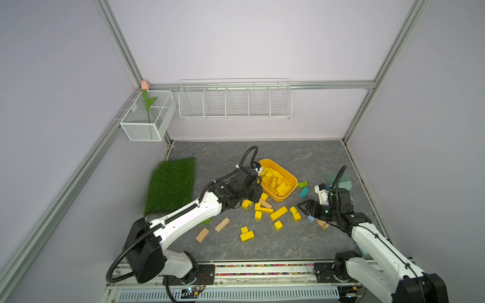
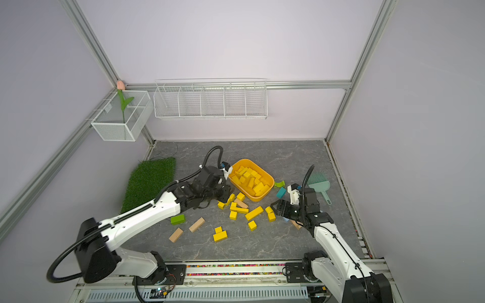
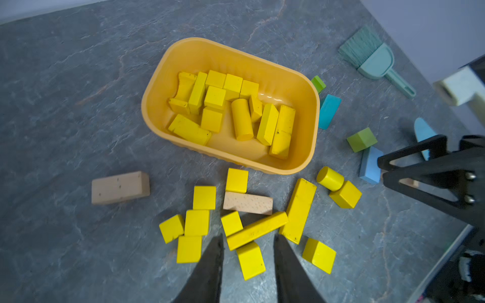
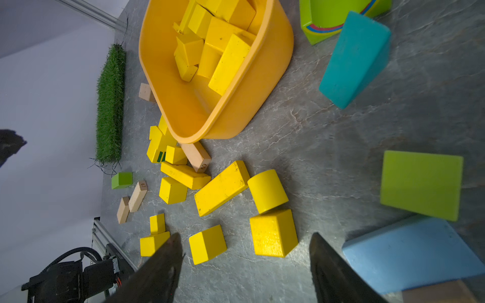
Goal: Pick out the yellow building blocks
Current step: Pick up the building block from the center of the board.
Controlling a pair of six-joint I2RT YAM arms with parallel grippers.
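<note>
grey stone tabletop (image 1: 288,162); left hand (image 3: 248,237), right hand (image 4: 246,234) both spread; nearby green cube (image 4: 421,185) only in wrist views

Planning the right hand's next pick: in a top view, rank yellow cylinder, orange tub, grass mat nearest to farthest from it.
1. yellow cylinder, just before the right hand.
2. orange tub, farther back.
3. grass mat, far across, left side.

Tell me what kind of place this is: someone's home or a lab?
Most likely a lab test cell, not a home: plain wall panels set in an aluminium frame, plus staged props such as an artificial grass mat on the table and a wire rack on the back wall.
</note>
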